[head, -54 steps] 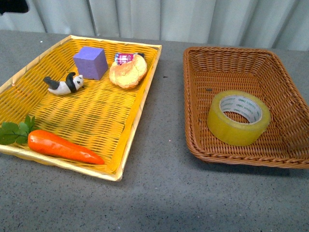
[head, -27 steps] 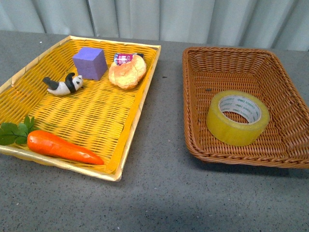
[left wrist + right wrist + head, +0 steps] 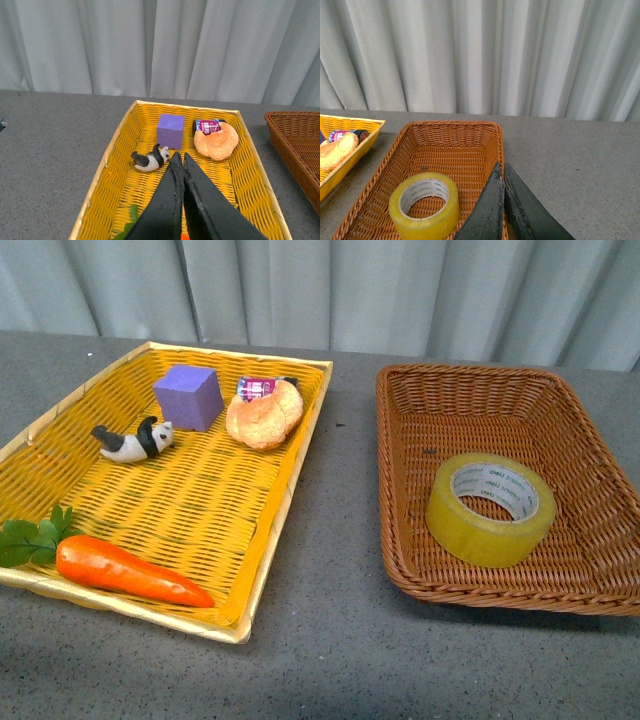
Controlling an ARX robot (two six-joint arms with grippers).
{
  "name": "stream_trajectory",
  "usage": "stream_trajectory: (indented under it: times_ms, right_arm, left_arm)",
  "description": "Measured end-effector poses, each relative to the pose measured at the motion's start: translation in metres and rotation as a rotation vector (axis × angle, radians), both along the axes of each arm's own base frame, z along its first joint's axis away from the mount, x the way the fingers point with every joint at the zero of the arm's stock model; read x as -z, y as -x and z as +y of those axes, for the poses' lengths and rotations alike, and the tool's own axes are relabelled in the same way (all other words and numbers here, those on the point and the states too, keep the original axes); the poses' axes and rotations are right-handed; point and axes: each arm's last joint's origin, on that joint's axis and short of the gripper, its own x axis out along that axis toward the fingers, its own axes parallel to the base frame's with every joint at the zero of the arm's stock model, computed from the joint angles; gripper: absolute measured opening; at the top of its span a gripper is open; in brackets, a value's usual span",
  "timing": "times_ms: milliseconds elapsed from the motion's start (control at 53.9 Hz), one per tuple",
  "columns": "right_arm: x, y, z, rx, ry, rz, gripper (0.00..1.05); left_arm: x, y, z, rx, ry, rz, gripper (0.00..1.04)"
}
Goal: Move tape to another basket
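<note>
Left end effector (image 3: 179, 159) and right end effector (image 3: 501, 172) both raised, fingers pressed together, empty.

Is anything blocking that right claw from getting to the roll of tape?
Nothing visible does. The tape lies alone in the brown basket, hole facing up. The right gripper, jaws shut, is held level, raised and back from the basket, with nothing in the way between them.
</note>
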Motion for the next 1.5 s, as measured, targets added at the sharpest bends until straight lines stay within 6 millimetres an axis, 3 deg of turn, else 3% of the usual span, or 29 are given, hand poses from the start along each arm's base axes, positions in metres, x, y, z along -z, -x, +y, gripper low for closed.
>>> stream_trajectory:
  times_ms: [612, 1242, 1502]
  right_arm:
    - [-0.005, 0.024, 0.0, 0.0, 0.0, -0.02, 0.01]
    - [-0.002, 0.044, 0.0, 0.0, 0.0, -0.013, 0.01]
    - [-0.002, 0.045, 0.0, -0.001, 0.0, -0.016, 0.01]
  left_arm:
    - [-0.01, 0.028, 0.0, 0.002, 0.0, -0.032, 0.04]
    - [-0.009, 0.042, 0.0, 0.002, 0.0, -0.032, 0.04]
    - [-0.006, 0.053, 0.0, 0.002, 0.0, -0.027, 0.04]
